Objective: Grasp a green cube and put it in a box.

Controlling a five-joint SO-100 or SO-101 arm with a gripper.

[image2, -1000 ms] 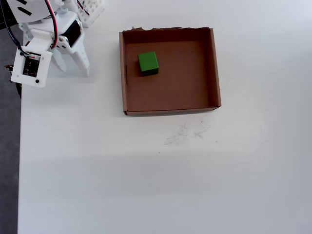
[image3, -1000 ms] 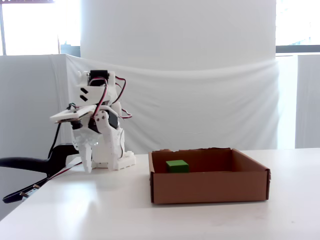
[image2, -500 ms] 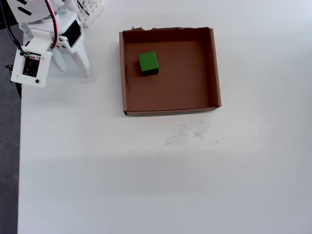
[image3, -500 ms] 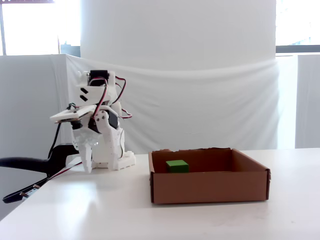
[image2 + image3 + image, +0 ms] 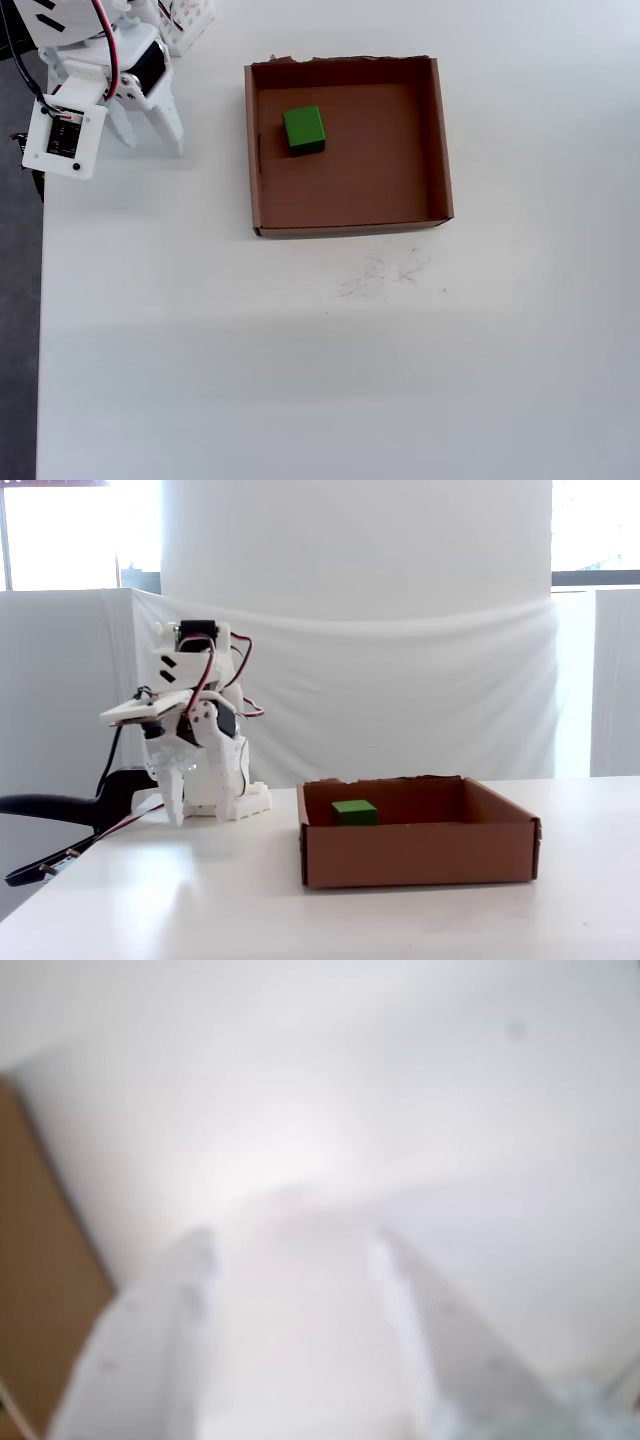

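Green cube (image 5: 303,130) inside box (image 5: 440,140) in overhead view, blurred wrist view shows pincer (image 5: 290,1260) parted, empty

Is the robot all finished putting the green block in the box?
It looks finished. The green cube sits on the floor of the box, near the left wall in the overhead view. The gripper is off to the side over the table, open and holding nothing. Nothing seems left to do.

Matte cardboard box (image 5: 441,150), ragged-edged
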